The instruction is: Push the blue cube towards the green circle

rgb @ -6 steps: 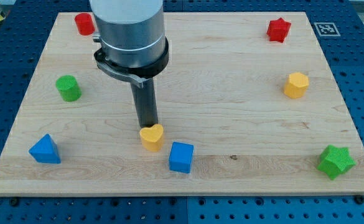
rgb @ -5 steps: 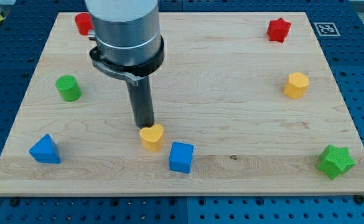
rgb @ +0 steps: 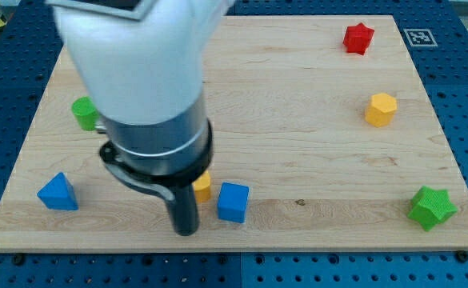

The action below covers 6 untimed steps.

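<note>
Resting near the view's bottom edge of the wooden board (rgb: 298, 120), my tip (rgb: 186, 232) sits just to the view's left of the blue cube (rgb: 233, 202) and a little lower than it, close beside it, though I cannot tell whether the two touch. There is no pincer on this arm, only the straight dark rod, so nothing is gripped; the rod merely stands on the board. The blue cube lies in the lower middle of the board, with a yellow block (rgb: 203, 186) just beside its upper left corner; most of that yellow block is hidden behind the arm's grey body (rgb: 150, 112), so its shape cannot be made out. The green circle (rgb: 83, 113), a short cylinder, stands near the view's left edge, well apart from the blue cube and partly covered by the arm. A blue triangular block (rgb: 58, 193) lies at the lower left. On the view's right side sit a red star-shaped block (rgb: 358, 38) at the top, a yellow hexagonal block (rgb: 381, 109) below it, and a green star-shaped block (rgb: 431, 208) near the lower right corner.
</note>
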{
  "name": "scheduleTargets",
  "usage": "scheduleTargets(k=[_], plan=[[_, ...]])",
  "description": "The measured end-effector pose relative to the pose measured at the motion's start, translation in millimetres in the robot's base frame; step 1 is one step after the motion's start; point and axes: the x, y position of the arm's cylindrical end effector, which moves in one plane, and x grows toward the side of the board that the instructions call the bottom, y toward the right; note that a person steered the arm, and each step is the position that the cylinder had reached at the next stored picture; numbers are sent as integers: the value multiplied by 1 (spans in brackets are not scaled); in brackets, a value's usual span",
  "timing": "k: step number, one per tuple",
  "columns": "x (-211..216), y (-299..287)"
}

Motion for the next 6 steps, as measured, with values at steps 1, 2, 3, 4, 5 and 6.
scheduleTargets(k=[1, 2, 3, 4, 5, 6], plan=[[0, 33], [-5, 64], [-30, 79], [-59, 89], [-83, 90], [-99, 88]])
